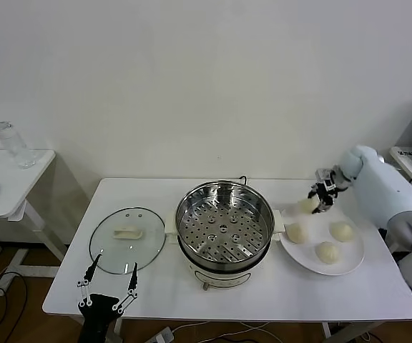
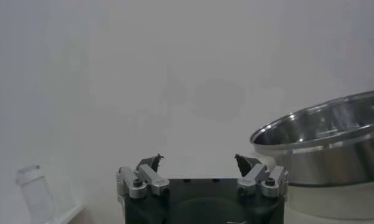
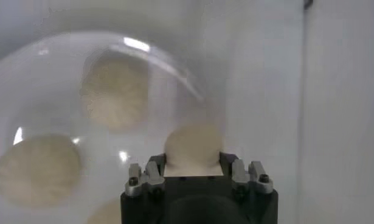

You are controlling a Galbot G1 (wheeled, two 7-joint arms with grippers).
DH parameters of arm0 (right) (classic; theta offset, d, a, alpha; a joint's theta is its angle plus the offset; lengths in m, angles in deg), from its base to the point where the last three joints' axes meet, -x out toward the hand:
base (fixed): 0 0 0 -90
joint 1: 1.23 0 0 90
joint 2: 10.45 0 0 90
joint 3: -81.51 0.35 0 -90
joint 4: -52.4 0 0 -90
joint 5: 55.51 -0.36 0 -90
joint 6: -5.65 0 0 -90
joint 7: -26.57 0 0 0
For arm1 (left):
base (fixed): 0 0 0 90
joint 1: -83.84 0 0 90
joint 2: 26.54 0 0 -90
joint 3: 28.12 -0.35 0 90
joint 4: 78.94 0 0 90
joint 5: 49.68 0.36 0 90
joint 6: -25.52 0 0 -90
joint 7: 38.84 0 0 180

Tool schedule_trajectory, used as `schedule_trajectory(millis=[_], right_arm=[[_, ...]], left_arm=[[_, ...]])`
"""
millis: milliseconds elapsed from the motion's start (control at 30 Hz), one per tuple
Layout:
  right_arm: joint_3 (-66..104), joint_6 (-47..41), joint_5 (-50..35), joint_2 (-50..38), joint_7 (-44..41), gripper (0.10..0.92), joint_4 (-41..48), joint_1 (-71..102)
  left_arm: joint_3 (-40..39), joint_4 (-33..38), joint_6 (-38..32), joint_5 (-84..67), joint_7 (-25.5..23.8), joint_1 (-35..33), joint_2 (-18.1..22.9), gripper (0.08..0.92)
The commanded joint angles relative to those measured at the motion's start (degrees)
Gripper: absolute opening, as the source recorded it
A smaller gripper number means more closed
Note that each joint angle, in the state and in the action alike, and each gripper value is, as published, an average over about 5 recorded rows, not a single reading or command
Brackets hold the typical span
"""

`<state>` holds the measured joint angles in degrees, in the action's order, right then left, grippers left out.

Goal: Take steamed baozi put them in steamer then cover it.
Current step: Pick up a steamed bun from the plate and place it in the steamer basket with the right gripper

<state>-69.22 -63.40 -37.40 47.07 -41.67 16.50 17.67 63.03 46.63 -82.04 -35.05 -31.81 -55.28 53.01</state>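
Gripped one steamed baozi (image 1: pixel 307 206) in right gripper (image 1: pixel 319 201) at plate's (image 1: pixel 349 267) far-left rim, three buns (image 1: pixel 327 251) left there, steamer (image 1: pixel 224 227) unfilled, cover (image 1: pixel 127 239) off near table's left edge, left gripper (image 1: pixel 111 276) spread, unladen.

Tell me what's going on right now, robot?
Right gripper shut on one baozi at the plate. Left gripper open, parked near the cover. Steamer uncovered, tray bare; nothing blocking.
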Motion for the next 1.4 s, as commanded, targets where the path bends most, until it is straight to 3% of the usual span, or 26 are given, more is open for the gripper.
schedule_trajectory(millis=[33,300,533,867,1133,1400], right_arm=[[-10.70,15.46,-10.56,-0.51,-4.00,0.651,-19.21,-13.10],[-22.45,20.22,-13.95,2.85,-6.29,0.661,-34.86,-20.91],[-27.35,16.34,-11.84,3.65,-9.33,0.666,-43.23,-18.77],[-27.10,12.56,-4.28,6.41,-9.35,0.667,-38.92,-12.23],[-25.89,10.56,-1.89,10.11,-8.72,0.664,-31.42,-10.01],[-24.95,10.50,0.16,12.25,-7.82,0.662,-29.45,-8.79]], left_arm=[[-0.35,-0.22,0.16,0.04,-0.04,0.08,-0.04,0.823],[-0.59,-0.16,-0.04,0.04,0.04,-0.02,0.13,0.823],[-0.48,0.12,-0.42,-0.06,0.21,-0.14,0.25,0.823],[0.05,0.84,-1.11,-0.36,0.51,-0.50,0.52,0.823],[0.31,0.97,-1.73,-0.45,0.64,-0.66,0.69,0.823],[0.46,-0.70,-2.33,-0.27,0.74,-0.33,0.64,0.823]])
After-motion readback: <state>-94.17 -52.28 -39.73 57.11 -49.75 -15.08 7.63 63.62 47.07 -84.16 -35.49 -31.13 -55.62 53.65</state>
